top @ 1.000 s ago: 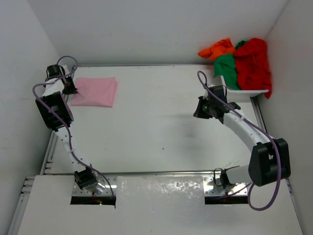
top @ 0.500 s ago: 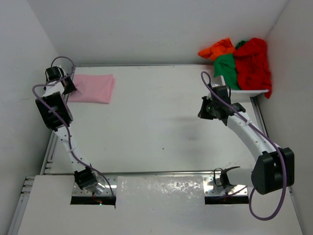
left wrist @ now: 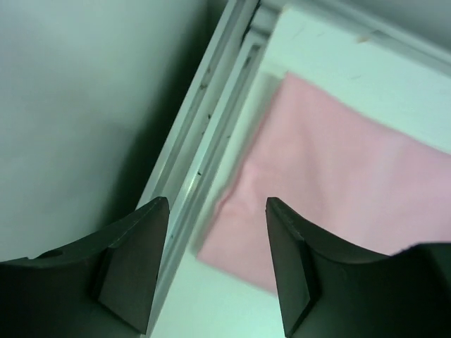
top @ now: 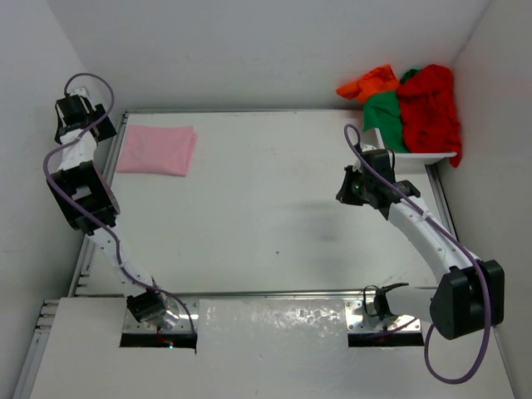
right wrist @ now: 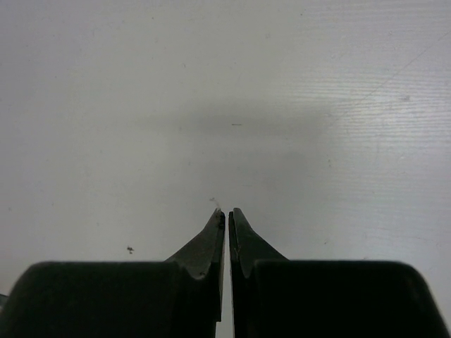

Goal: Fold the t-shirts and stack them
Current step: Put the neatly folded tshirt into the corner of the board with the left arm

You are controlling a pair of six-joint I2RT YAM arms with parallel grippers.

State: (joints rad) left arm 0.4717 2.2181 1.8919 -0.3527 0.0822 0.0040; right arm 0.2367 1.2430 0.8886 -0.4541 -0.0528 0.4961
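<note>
Left arm [top: 81, 170] lifted off pink t-shirt [top: 156, 150]; pincer [left wrist: 217, 208] parted.

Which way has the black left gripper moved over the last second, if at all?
Yes, leftward. The left gripper has gone from the edge of the folded light pink cloth t-shirt to outside the metal side rail.

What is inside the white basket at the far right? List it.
A red t-shirt, green t-shirt and orange t-shirt are piled in the basket, spilling over. Anything beneath them is covered.
</note>
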